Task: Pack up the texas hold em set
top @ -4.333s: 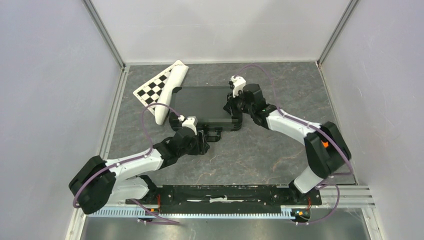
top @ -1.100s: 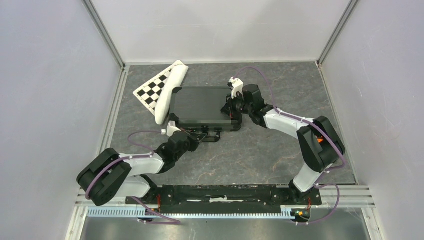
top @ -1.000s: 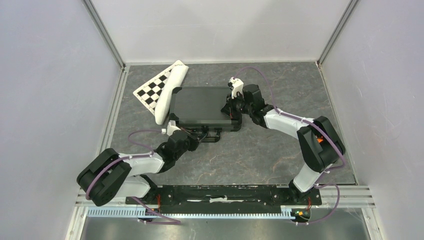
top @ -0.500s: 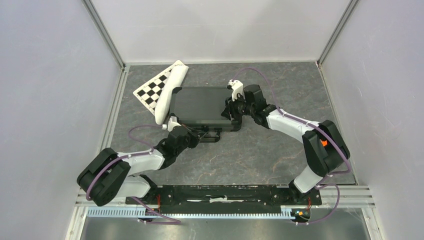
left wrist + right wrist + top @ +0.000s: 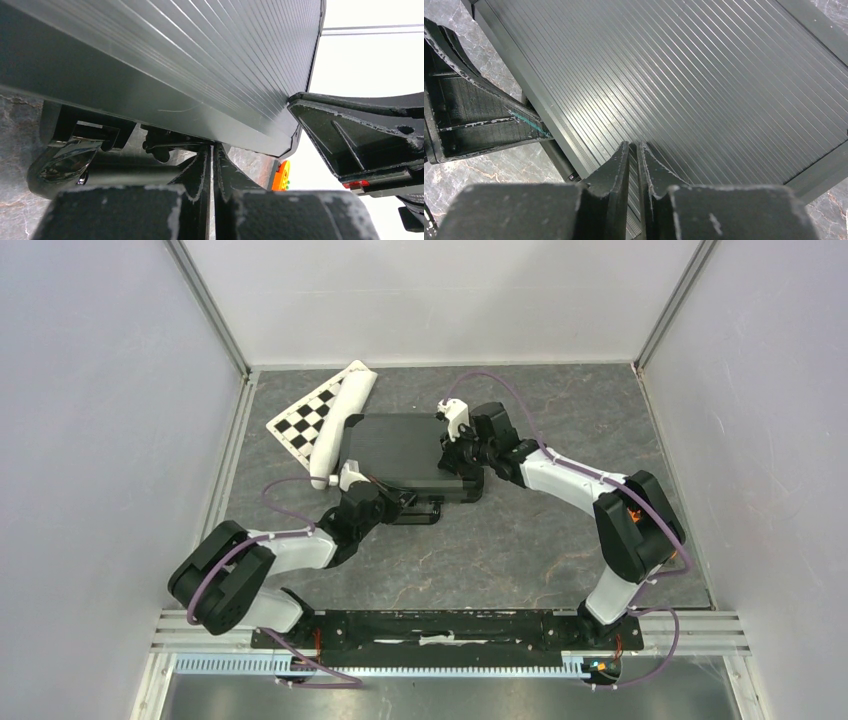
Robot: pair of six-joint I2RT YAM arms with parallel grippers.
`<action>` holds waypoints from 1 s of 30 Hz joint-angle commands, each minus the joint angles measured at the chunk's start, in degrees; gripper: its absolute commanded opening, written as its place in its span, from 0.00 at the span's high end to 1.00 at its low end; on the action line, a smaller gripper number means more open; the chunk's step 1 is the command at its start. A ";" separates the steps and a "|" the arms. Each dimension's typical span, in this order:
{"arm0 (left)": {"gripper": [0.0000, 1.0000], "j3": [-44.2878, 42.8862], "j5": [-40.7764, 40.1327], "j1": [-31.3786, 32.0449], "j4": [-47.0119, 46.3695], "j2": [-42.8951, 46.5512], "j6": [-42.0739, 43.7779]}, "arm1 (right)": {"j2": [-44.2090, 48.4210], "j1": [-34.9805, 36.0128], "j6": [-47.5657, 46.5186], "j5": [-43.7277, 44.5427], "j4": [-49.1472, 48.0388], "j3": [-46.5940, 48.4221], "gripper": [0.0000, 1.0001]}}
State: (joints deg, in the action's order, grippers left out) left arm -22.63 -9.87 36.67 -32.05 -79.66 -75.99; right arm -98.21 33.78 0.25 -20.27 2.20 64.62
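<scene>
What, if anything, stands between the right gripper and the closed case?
Nothing visible. The right gripper is directly over the case; only its bare ribbed top shows beneath the jaws.

Seen from above, the case (image 5: 400, 445) leaves me bare table (image 5: 480, 550) at 5 o'clock and at 12. At 9 a white roll (image 5: 335, 430) lies just beside it, the checkered board (image 5: 300, 420) at 10. My left gripper (image 5: 398, 502) crowds the handle (image 5: 425, 513) at 6.

surface: grey marbled table (image 5: 520, 540) | on it: black case (image 5: 400, 445) (closed), checkered board (image 5: 305, 420)
</scene>
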 commanded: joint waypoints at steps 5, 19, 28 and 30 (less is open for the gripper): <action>0.97 -2.31 -3.68 -1.68 -9.56 -1.49 4.35 | -2.07 0.84 -1.59 0.75 8.84 -1.85 0.87; 0.73 1.37 -6.50 -2.02 -7.63 -0.61 2.35 | -1.55 1.45 -1.70 0.28 9.69 -1.92 0.88; 0.74 4.02 -5.41 -2.02 -5.09 2.66 0.94 | -1.48 1.63 -1.45 -0.93 9.26 -1.82 0.88; 0.74 4.39 -5.25 -2.04 -5.19 2.68 0.84 | -1.22 1.81 -1.34 -2.20 8.71 -1.86 0.88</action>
State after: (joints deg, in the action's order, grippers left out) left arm -19.51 -9.50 36.01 -36.53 -77.95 -74.35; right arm -98.21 34.15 -1.37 -19.86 2.22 64.62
